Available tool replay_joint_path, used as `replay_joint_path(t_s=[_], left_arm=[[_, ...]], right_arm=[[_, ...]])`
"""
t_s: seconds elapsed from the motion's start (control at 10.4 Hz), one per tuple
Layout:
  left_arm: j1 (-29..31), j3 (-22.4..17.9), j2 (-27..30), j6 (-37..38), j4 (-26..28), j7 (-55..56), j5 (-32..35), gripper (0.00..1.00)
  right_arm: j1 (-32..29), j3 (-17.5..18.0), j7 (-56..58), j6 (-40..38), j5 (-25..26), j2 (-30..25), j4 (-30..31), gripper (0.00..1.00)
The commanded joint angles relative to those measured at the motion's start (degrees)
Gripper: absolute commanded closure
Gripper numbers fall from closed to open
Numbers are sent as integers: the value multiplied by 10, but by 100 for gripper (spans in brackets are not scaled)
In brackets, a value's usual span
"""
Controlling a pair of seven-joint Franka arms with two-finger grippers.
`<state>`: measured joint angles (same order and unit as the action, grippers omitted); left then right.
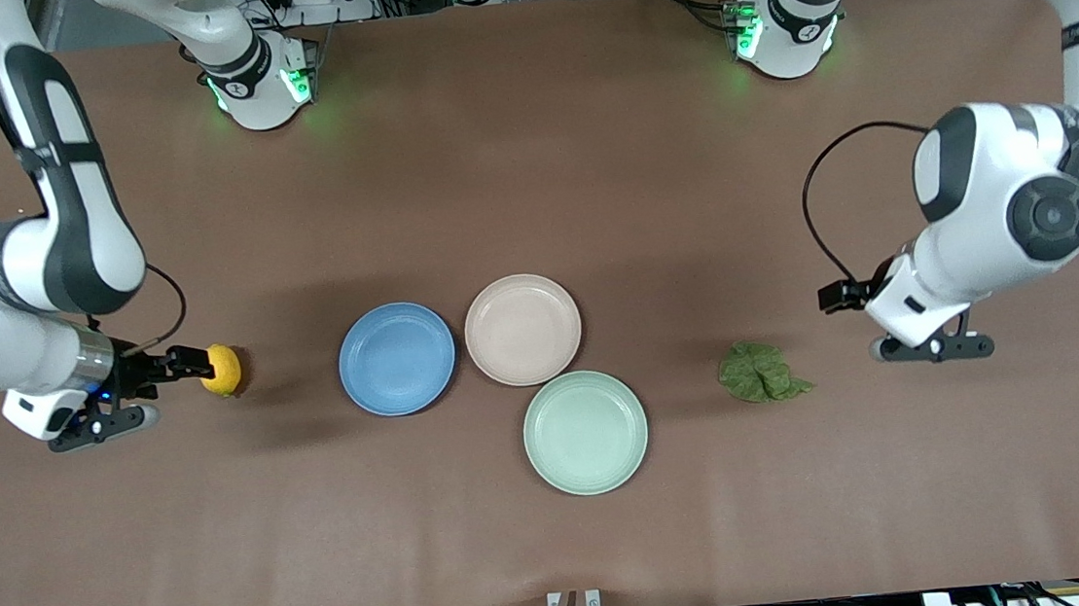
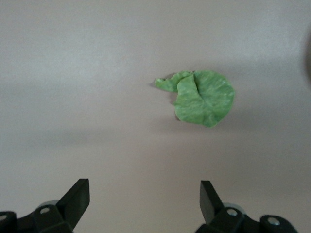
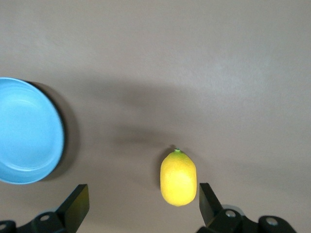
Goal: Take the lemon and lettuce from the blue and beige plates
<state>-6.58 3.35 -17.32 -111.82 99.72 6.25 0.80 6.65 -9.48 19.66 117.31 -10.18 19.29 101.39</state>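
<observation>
While all three plates sit bare at mid-table, the lemon (image 1: 222, 370) lies on the brown table (image 1: 530, 196) toward the right arm's end, well apart from the blue plate (image 1: 397, 358). The right gripper (image 3: 143, 204) hangs high above the fruit with its fingers spread wide — the lemon sits well below them, not clasped. The beige plate (image 1: 522, 329) is just beside the blue one and sits slightly farther from the front camera; a mint-green plate (image 1: 585, 432) lies nearer that camera, just beside the beige.

Toward the left arm's end, the lettuce (image 1: 760, 373) rests flat on the tabletop (a single crinkled leaf, one edge folded over), well clear of every plate. The left gripper (image 2: 145, 199) hovers over bare table near the leaf, fingers parted and holding nothing.
</observation>
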Motion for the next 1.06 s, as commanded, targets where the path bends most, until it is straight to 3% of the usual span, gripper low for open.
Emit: replay_joint_path(t_s=[0.0, 0.29, 0.48, 0.58, 0.96], left_arm=[[16, 0, 120, -51, 146, -4, -16, 0], [26, 2, 188, -47, 189, -3, -17, 0], [46, 20, 226, -36, 214, 1, -16, 0], [73, 43, 228, -33, 205, 1, -16, 0], [68, 47, 222, -32, 124, 51, -12, 0]], right_arm=[[3, -4, -1, -14, -5, -52, 6, 0], [-3, -4, -1, -41, -2, -105, 7, 0], [-4, -4, -4, -77, 48, -151, 6, 0], [-2, 0, -6, -88, 93, -162, 5, 0], [-19, 18, -154, -159, 99, -196, -28, 0]])
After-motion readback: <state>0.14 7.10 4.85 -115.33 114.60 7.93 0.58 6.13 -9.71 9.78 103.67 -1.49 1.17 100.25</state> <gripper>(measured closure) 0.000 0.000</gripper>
